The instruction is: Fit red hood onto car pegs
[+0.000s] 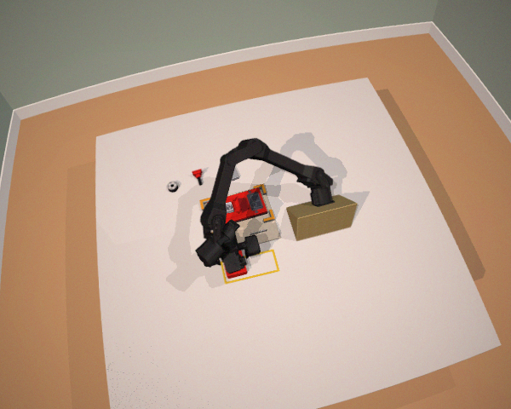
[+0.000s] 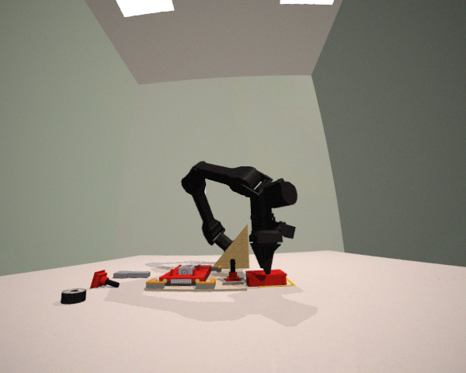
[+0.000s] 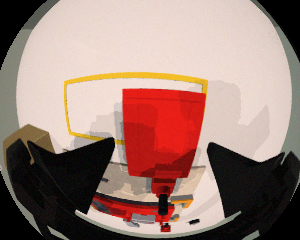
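The red hood lies on the table, roof up, over one end of the yellow outline. My gripper is open and empty. Its fingertips are low, at about the height of the hood's top, one to each side of it in the wrist view, with gaps between. The red chassis sits in the jig, with the grey engine block on its deck. The arm covers part of the chassis in the top view. The pegs are too small to make out clearly. The hood's holes are not visible.
A red piece with an upright black post stands between chassis and hood. A black wheel, a red piece with a black stem and a grey block lie beyond the jig. A tan block stands by the arm's base.
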Tool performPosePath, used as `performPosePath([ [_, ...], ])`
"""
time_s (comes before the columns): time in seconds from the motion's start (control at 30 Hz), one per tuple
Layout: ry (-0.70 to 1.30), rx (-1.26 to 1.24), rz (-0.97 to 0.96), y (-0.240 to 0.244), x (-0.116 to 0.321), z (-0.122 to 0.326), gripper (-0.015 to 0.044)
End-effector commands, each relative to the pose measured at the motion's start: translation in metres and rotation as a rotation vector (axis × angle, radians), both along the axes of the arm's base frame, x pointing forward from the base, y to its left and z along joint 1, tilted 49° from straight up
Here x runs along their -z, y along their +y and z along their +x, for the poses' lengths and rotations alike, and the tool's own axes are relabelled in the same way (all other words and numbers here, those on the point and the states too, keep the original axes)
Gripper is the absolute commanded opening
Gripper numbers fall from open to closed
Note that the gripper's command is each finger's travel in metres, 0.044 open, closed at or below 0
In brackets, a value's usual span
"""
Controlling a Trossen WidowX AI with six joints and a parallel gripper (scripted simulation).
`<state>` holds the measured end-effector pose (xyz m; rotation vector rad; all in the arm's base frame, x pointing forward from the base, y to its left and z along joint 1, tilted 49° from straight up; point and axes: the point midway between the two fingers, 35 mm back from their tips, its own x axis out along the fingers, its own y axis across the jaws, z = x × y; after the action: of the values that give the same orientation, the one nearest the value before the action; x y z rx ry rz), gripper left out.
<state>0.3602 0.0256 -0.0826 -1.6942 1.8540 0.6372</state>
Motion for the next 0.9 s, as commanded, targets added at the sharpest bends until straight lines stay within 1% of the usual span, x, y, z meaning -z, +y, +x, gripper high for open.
performPosePath([
  [0.0,0.006,-0.002,-0.003,-0.0027,0.0027,-0.0006,0.0440],
  [0.87,0.006,-0.002,-0.004,-0.0123,0.0112,-0.0014,0.0440],
])
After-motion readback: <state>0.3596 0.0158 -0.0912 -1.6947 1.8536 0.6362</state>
